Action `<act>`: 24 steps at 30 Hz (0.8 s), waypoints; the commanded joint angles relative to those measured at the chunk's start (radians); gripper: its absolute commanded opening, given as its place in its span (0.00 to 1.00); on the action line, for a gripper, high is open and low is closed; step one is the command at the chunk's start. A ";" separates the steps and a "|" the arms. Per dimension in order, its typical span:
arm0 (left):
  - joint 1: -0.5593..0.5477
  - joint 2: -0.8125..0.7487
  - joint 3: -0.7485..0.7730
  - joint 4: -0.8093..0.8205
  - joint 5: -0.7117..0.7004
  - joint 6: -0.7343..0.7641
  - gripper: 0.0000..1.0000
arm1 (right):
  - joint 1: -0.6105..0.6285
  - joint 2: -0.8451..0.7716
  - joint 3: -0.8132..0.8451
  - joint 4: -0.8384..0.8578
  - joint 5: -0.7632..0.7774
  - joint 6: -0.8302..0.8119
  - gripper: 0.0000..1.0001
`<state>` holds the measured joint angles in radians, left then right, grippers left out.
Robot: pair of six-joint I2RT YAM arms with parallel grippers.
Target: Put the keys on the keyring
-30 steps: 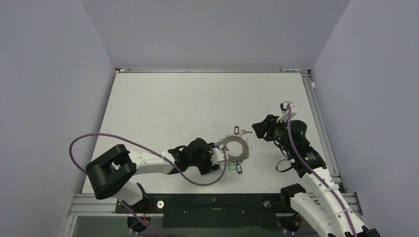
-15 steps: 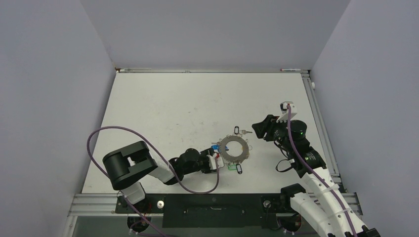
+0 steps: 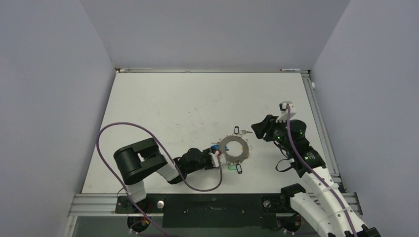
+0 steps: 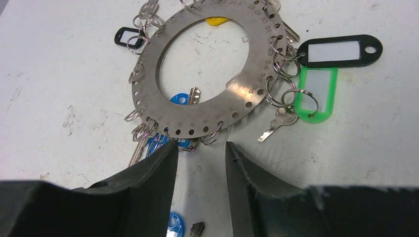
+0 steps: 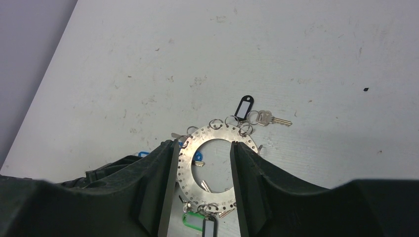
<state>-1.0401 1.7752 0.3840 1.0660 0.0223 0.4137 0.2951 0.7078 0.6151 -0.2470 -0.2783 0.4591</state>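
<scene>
Your left gripper (image 4: 199,148) has its jaws spread partway, pinching nothing, tips just short of the keyring (image 4: 146,86) rim. The loose blue-tagged key (image 4: 174,226) lies on the table (image 4: 59,74) between them, ungripped, so this looks like the pick-up step. Next, close squarely on it. The right gripper (image 5: 202,145) hovers well apart, jaws spread, empty. Tiny stamped numbers edge the keyring. The tag labels (image 4: 330,50) are blank.

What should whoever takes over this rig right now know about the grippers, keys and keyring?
Left gripper: open, empty, low at the keyring's rim.
Right gripper: open, empty, above the table beside the ring.
Keyring: flat on the table, several tagged keys already on it.
Blue-tagged key: loose on the table under the left gripper.
Left to do: grasp it and thread it on.
</scene>
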 commanded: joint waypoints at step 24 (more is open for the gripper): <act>-0.015 0.135 0.019 0.196 -0.003 -0.030 0.00 | -0.002 0.031 0.000 0.053 -0.016 -0.010 0.44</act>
<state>-1.0485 1.8950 0.3992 1.2293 0.0055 0.4030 0.2951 0.7303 0.6151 -0.2398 -0.2855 0.4583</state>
